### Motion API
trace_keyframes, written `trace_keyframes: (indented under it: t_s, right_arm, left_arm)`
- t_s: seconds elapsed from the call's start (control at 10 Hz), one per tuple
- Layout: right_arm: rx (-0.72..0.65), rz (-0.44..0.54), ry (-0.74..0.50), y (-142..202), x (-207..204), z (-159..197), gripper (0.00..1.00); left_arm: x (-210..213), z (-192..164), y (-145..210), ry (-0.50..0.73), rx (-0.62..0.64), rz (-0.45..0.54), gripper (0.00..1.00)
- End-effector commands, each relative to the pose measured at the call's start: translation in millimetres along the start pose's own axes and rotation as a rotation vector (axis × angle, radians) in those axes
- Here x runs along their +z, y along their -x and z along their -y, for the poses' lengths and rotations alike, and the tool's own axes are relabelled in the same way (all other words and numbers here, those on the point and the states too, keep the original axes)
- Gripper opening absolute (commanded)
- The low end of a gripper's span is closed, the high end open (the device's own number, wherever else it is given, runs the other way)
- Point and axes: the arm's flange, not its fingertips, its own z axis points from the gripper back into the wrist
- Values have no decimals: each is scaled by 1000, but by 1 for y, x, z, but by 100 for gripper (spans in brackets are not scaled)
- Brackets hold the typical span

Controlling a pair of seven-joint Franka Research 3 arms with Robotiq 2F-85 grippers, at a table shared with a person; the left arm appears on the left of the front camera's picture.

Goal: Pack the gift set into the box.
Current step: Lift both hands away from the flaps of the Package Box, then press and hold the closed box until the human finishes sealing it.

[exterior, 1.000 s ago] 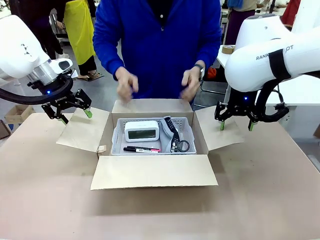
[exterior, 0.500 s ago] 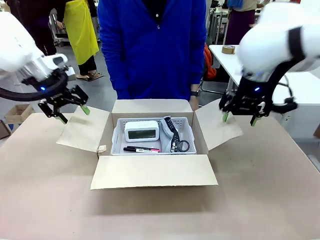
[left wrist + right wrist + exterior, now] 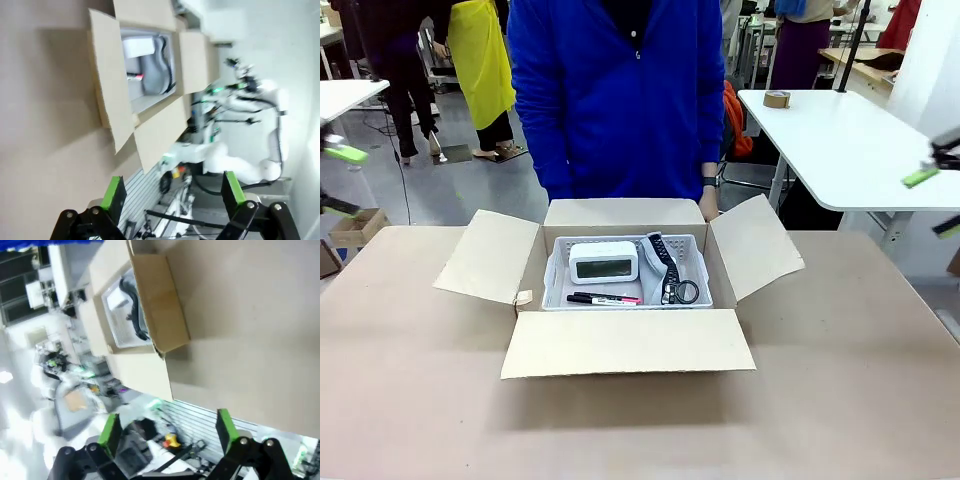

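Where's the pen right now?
Front view: the pen lies in the grey tray inside the box, at its near left, just in front of the white gadget.

Holds the left gripper raised at the far left edge of the front view, blurred, with green pads apart. In the left wrist view, shows its two black fingers rising from the bottom edge, green-tipped, jaws spread wide. Holds the right gripper raised at the far right edge, likewise blurred, pads apart. In the right wrist view, shows those fingers spread just as wide.
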Motion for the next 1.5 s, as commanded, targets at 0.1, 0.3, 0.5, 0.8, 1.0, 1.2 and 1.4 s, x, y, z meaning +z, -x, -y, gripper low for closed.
trace_keyframes:
  t_s: [0.1, 0.3, 0.5, 0.8, 1.0, 1.2, 1.4]
  right_arm:
    - [-278, 205, -253, -25, -25, 54, 100]
    - [-86, 41, -121, -2, 5, 38, 100]
    - [-86, 41, -121, -2, 5, 38, 100]
    - [-86, 41, -121, -2, 5, 38, 100]
    - [-86, 41, -121, -2, 5, 38, 100]
    - [-86, 41, -121, -2, 5, 38, 100]
    - [-86, 41, -121, -2, 5, 38, 100]
  left_arm:
    - [6, -50, -11, 39, 263, 155, 100]
    - [18, -31, 8, 72, 48, 60, 100]
    - [18, -31, 8, 72, 48, 60, 100]
    - [18, -31, 8, 72, 48, 60, 100]
    - [18, -31, 8, 72, 48, 60, 100]
    - [18, -31, 8, 72, 48, 60, 100]
    - [18, -31, 8, 72, 48, 60, 100]
